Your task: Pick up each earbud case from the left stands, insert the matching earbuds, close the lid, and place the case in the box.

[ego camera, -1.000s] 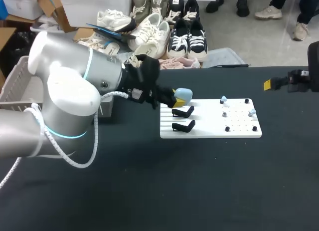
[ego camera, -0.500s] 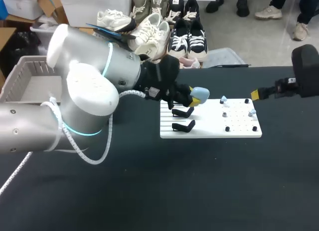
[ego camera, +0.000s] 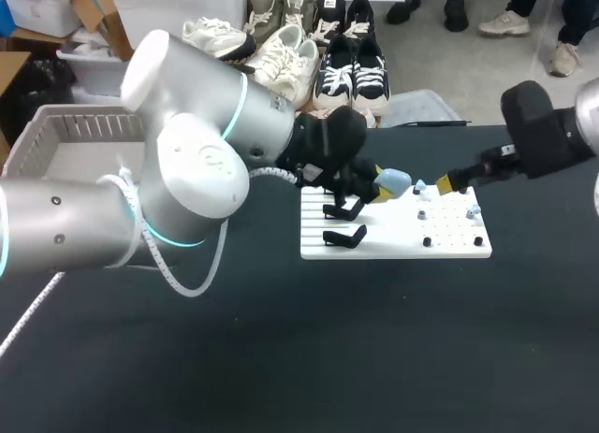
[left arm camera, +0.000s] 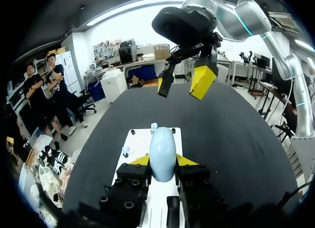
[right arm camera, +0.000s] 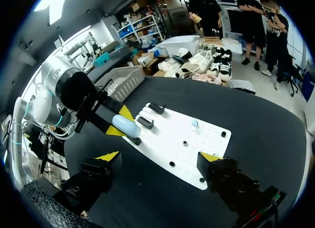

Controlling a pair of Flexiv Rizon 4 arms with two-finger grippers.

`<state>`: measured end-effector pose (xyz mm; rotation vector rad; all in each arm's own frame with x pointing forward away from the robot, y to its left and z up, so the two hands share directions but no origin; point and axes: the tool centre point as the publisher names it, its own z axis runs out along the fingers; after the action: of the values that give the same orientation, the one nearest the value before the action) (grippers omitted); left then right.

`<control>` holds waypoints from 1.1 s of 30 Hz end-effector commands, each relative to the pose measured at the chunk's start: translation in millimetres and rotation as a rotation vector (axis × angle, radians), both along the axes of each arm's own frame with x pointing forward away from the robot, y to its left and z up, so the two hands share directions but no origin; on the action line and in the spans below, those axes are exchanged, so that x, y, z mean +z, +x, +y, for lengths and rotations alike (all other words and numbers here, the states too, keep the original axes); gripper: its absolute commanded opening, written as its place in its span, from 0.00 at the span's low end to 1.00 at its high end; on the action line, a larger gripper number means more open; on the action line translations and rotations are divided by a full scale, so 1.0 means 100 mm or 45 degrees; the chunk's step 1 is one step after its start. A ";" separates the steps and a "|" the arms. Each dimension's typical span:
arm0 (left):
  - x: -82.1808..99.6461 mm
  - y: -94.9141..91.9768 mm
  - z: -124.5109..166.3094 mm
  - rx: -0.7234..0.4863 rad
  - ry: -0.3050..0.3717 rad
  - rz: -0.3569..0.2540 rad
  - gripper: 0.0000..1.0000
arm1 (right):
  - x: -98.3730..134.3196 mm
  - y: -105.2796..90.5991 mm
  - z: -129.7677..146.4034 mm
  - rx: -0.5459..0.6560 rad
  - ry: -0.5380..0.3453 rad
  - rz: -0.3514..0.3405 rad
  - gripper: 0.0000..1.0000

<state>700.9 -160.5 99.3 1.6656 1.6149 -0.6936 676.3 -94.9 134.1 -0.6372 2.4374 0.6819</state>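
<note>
While my left arm lies stretched in from the left side of the table, the grey slatted box (ego camera: 89,126) sits at the far left edge, well apart from everything else. On the left part of the white board (ego camera: 393,246) I see three black stands (ego camera: 344,235), all bare. My left gripper (ego camera: 379,188) hangs just above the upper stand. It is clamped on the pale blue earbud case (left arm camera: 162,151), with a yellow tip pressed against each flank of it. The case is off the board and pokes out ahead of the fingers, toward the middle of the board. From here I cannot tell whether its lid is open. Further right, the peg area of the board carries small black pegs and two pale blue earbuds, one (ego camera: 420,185) near the far edge and one (ego camera: 474,210) toward the right edge. My right gripper (right arm camera: 159,156) comes in from the right and hovers over that far edge, near the first earbud. Its fingers are spread wide with nothing between them.
</note>
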 end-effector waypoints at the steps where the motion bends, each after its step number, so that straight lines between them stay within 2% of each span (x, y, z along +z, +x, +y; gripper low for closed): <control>1: 0.06 -0.02 -0.01 -0.011 0.019 -0.028 0.00 | -0.04 0.07 0.09 0.136 0.150 0.068 1.00; 4: 0.07 -0.05 -0.02 -0.028 0.031 -0.073 0.00 | -0.08 0.06 0.13 0.152 0.151 0.080 1.00; 7: 0.08 -0.07 -0.03 -0.036 0.034 -0.086 0.00 | -0.09 0.06 0.16 0.161 0.154 0.087 1.00; 33: 0.13 -0.10 -0.12 -0.065 0.045 -0.081 0.00 | -0.17 0.06 0.28 0.211 0.183 0.119 1.00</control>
<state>689.9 -171.0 110.3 1.7375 1.5483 -0.6359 677.8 -66.3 119.3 -0.7434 2.4320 0.8743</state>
